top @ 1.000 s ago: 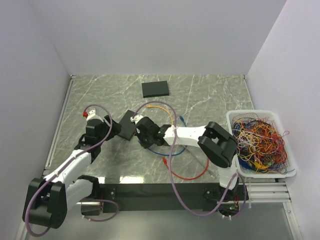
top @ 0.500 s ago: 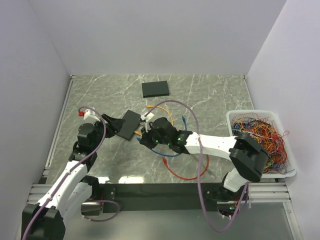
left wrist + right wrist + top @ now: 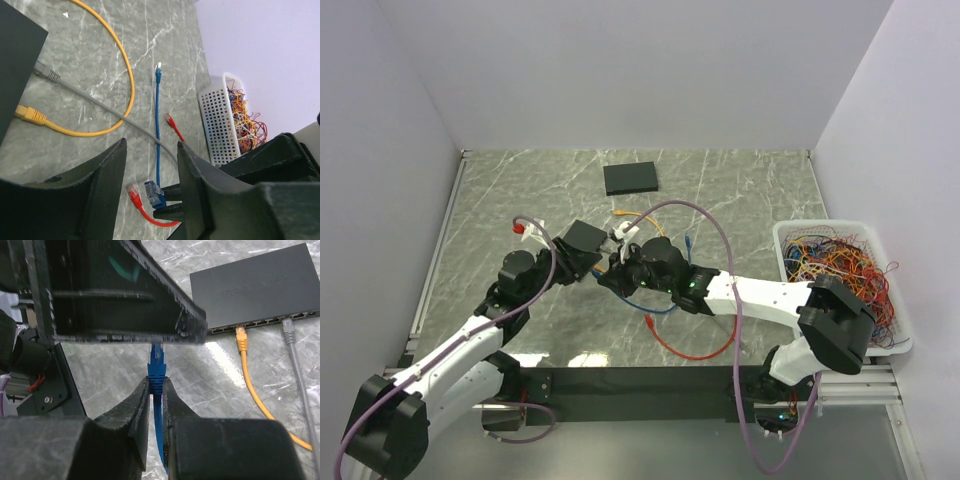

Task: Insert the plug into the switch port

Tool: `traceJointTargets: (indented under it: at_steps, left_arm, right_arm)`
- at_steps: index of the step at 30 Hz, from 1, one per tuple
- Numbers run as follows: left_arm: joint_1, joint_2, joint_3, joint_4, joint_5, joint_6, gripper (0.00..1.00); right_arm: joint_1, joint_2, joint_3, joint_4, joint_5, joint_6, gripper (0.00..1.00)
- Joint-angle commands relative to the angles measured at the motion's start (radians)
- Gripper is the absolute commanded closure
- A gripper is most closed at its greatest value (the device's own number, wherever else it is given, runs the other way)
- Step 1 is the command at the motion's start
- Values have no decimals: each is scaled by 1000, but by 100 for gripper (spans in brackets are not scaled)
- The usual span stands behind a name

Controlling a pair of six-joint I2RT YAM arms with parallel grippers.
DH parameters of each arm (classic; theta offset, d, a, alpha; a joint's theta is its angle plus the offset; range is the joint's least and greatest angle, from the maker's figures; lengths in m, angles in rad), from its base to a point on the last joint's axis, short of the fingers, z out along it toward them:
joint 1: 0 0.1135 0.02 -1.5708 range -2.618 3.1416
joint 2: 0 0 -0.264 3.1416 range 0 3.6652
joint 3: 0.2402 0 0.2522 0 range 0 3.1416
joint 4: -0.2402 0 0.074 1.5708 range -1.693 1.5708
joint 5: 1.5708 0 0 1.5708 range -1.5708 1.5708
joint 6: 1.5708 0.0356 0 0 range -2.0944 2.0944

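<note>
Your right gripper (image 3: pixel 156 386) is clamped on the blue plug (image 3: pixel 157 365) just right of the switch (image 3: pixel 255 287), but your left gripper (image 3: pixel 151 147), jaws apart, hangs across its path, so pushing on could jam it there or shove the switch.

Grey-veined marble table (image 3: pixel 750 195), black switch (image 3: pixel 582 243) left of centre, flat black box (image 3: pixel 631 178) far centre, yellow cable (image 3: pixel 131 85), grey cable (image 3: pixel 100 102), blue cable (image 3: pixel 157 125), red cable (image 3: pixel 172 125), white wire basket (image 3: pixel 215 127) at right edge.

The blue plug (image 3: pixel 157 359) is nearly level with its tip forward, pinched at the boot by the right gripper (image 3: pixel 156 386), well short of the switch (image 3: pixel 255 286). The switch is a flat dark grey box lying on the table (image 3: pixel 215 390). A yellow cable (image 3: pixel 243 347) and a grey cable (image 3: pixel 292 350) are seated in its port row.
</note>
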Motion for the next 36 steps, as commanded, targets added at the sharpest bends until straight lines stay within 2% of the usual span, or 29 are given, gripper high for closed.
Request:
traceJointTargets:
  at_steps: [1,11,27,30,36]
  left_arm:
    - [-28,14,44,44,-47,-13,50]
    - [-45,11,53,27,-68,-13,61]
    - [-64,10,46,15,-75,-14,64]
    - [-67,8,46,19,-73,-17,68]
    - [-75,10,52,16,-76,-14,87]
  right_arm:
    - [-11,-52,-18,66,4,12,100]
    - [-18,-41,-12,63,0,23,100]
    - [-34,-48,-26,79,59,44,100]
    - [-32,-34,-15,69,60,50,100]
    - [-34,-26,-11,68,65,53,100]
